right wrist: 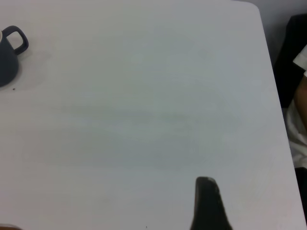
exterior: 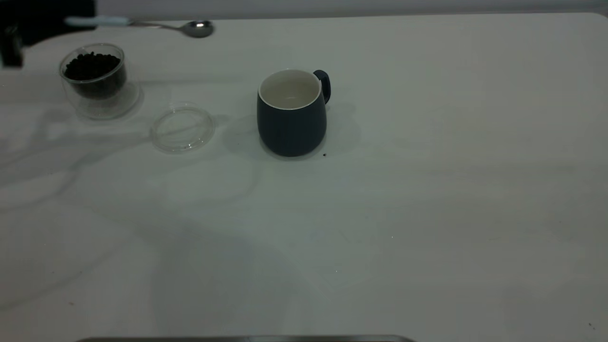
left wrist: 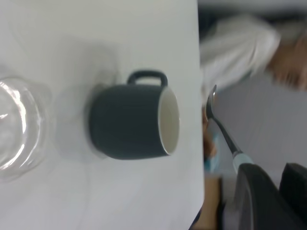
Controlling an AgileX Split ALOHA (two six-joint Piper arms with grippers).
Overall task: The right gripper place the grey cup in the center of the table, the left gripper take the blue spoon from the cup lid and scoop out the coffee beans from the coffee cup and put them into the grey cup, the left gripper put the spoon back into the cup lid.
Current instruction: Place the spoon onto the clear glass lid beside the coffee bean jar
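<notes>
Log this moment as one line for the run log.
left gripper: holding blue spoon aloft | grey cup: centered, empty | cup lid: bare | right gripper: clear

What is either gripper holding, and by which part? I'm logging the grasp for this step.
The left gripper holds the blue spoon by its pale handle, bowl free. The right gripper holds nothing.

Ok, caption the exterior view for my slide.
Left gripper holds the spoon aloft; empty grey cup mid-table, lid bare, beans untouched.
</notes>
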